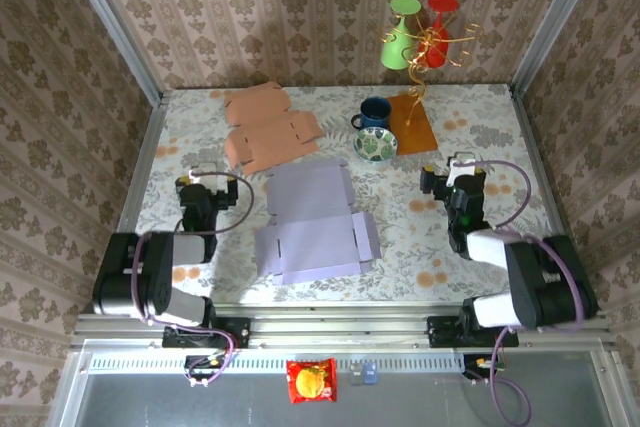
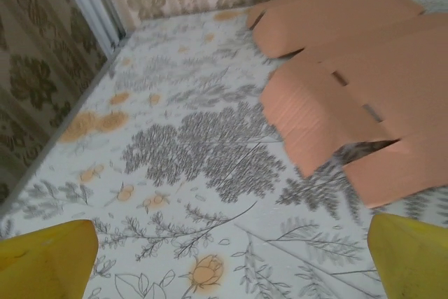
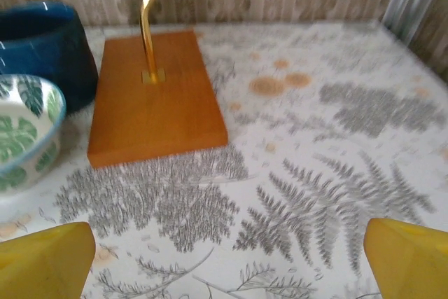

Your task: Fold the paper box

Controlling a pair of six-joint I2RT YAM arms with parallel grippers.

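Lavender card is what I take for the task's thing: a flat paper box blank [image 1: 312,222] lying unfolded in the middle of the table [image 1: 470,237], between the two arms, flaps spread and nothing creased up yet. From the top camera a salmon blank [image 1: 268,127] lies just behind it, and to the right stand a blue mug [image 1: 374,112], a leaf-patterned bowl [image 1: 376,144] and the wooden base [image 1: 412,124] of a mug tree. Both arms sit back on their own sides, well apart from the lavender sheet. On the left wrist camera the left jaws are spread wide over bare table, holding nothing, with the salmon blank ahead and to the right. On the right wrist camera the right jaws are likewise spread and empty, looking at the wooden base, with the mug and bowl at the left edge. My worries from here: the lavender sheet lies flush on the table, so a fingertip may push it along instead of getting under a flap; the left jaws face the salmon blank, so I could catch the wrong sheet; and a careless inward swing of the right arm could knock the bowl or mug.
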